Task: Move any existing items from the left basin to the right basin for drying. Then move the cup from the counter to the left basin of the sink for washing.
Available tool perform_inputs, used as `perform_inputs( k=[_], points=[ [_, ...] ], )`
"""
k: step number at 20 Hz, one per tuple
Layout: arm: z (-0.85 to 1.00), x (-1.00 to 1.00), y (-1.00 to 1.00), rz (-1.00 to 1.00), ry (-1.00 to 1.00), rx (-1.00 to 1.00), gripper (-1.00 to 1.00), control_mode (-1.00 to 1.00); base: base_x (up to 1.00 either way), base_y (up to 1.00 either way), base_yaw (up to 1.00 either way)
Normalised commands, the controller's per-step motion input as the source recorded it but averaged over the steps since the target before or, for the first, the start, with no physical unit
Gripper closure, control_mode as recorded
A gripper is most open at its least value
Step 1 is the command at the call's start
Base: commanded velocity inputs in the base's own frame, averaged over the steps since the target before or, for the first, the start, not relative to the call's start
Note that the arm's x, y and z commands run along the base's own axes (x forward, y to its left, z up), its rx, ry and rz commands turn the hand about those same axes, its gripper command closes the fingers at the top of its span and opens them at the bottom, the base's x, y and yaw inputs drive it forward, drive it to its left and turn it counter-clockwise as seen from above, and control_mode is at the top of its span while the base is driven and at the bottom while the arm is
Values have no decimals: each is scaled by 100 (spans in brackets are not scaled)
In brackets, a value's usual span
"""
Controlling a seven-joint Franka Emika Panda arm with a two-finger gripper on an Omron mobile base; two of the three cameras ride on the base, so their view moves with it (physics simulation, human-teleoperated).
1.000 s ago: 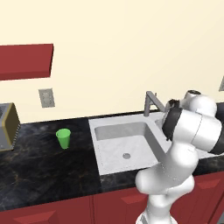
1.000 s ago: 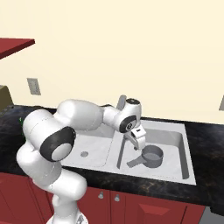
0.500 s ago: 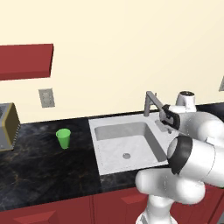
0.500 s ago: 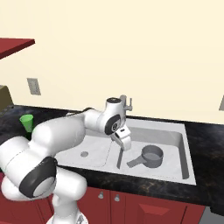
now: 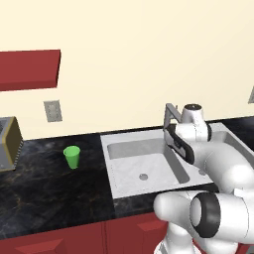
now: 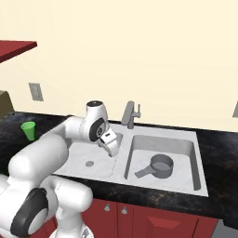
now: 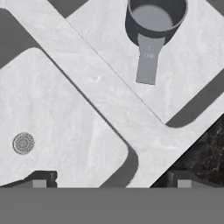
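The grey metal pan (image 6: 162, 163) sits in the right basin (image 6: 188, 160), its short handle pointing to the front left; in the hand view the pan (image 7: 153, 19) is at the top. The left basin (image 6: 83, 151) holds only its drain (image 7: 23, 142). My gripper (image 6: 112, 148) hangs open over the strip between the two bowls, at the left basin's right edge, with nothing between its widely spread fingertips (image 7: 40, 179). The green cup (image 5: 72, 157) stands upright on the black counter (image 5: 39, 188), left of the sink (image 5: 115, 171) and well away from the gripper (image 5: 181, 147).
A grey angular faucet (image 6: 130, 114) rises at the sink's back edge, just behind the hand. A boxy appliance (image 5: 7, 144) stands at the counter's far left. A red wall cabinet (image 5: 30, 69) hangs above that side, with an outlet (image 5: 52, 110) below it.
The arm has swung left, carrying the open gripper from above the pan in the right basin to the divider by the left basin. The pan and the cup have stayed put.
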Motion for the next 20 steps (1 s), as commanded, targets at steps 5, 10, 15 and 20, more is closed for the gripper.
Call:
perform_inputs(
  k=[5,10,15,20],
  points=[
    [26,0,80,10,4,0,-100,-100,0,0,0],
    [27,1,78,13,4,0,-100,-100,0,0,0],
    [16,10,75,19,2,0,-100,-100,0,0,0],
    [8,10,70,25,0,0,-100,-100,0,0,0]
  ],
)
